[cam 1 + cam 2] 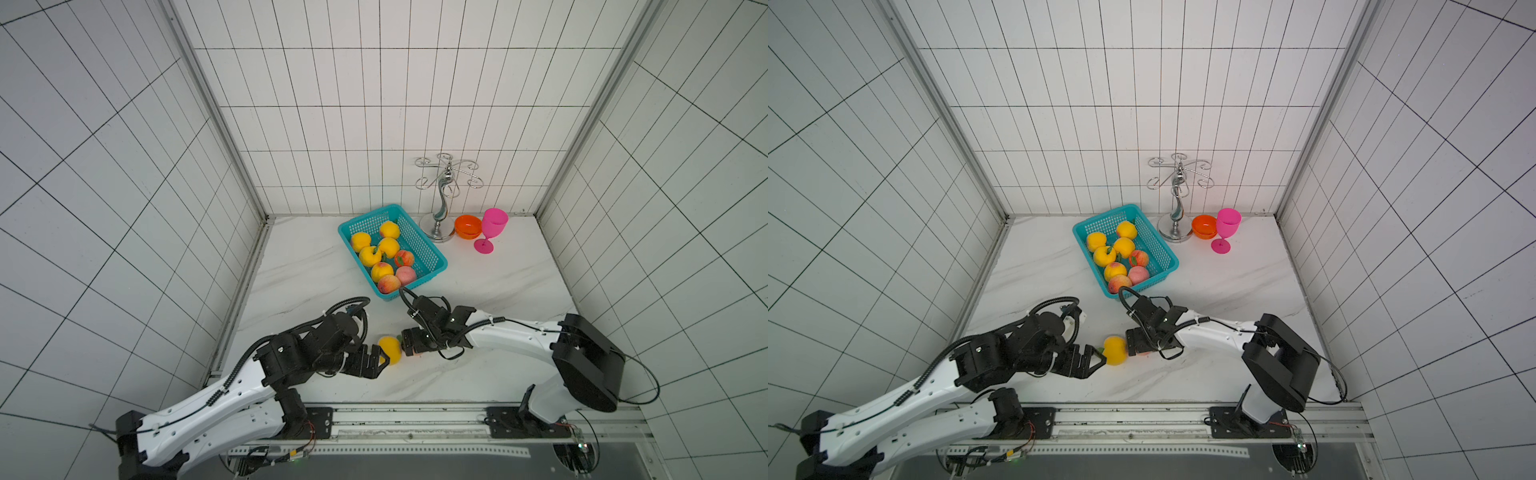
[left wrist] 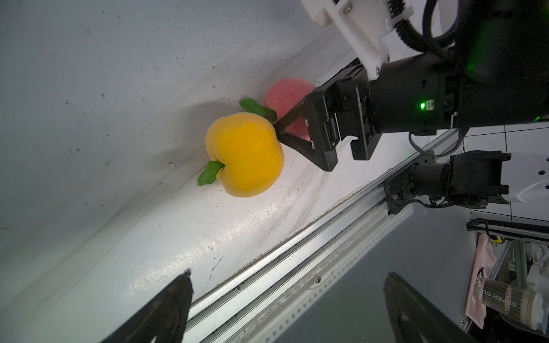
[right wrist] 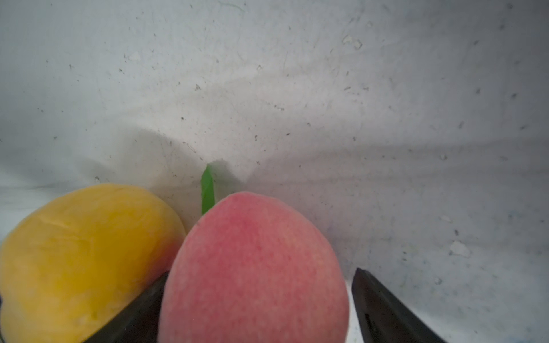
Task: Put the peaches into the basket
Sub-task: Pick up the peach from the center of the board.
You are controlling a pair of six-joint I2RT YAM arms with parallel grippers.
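Left gripper (image 1: 381,358): I have it wide open and holding nothing. Its tips sit at the yellow peach's 9 o'clock; I cannot tell if they touch.
Yellow peach (image 1: 390,350): on the table near the front rail, pressed against the pink peach at its 3 o'clock. Risk: both arms crowd this one spot, so a nudge from either could roll it towards the rail at 6 o'clock.
Pink peach (image 3: 252,252): on the table under my right wrist, nearly hidden in both top views.
Right gripper (image 3: 260,276): jaws straddle the pink peach, one finger wedged between the two fruits, a gap showing at the other. I do not count it as gripped yet. Risk: the wedged finger may shove the yellow peach aside, or pinch its leaf and drag it along.
Basket (image 1: 434,253): at 12 o'clock from the pair, eight peaches inside, the near end full. Risk: a fruit dropped there could bounce out, and my right arm's cable loop hangs close to the near rim and might snag.
Metal stand (image 1: 440,208), orange bowl (image 1: 467,226), pink goblet (image 1: 492,230): at the basket's 3 o'clock. The goblet would tip if I swing wide.
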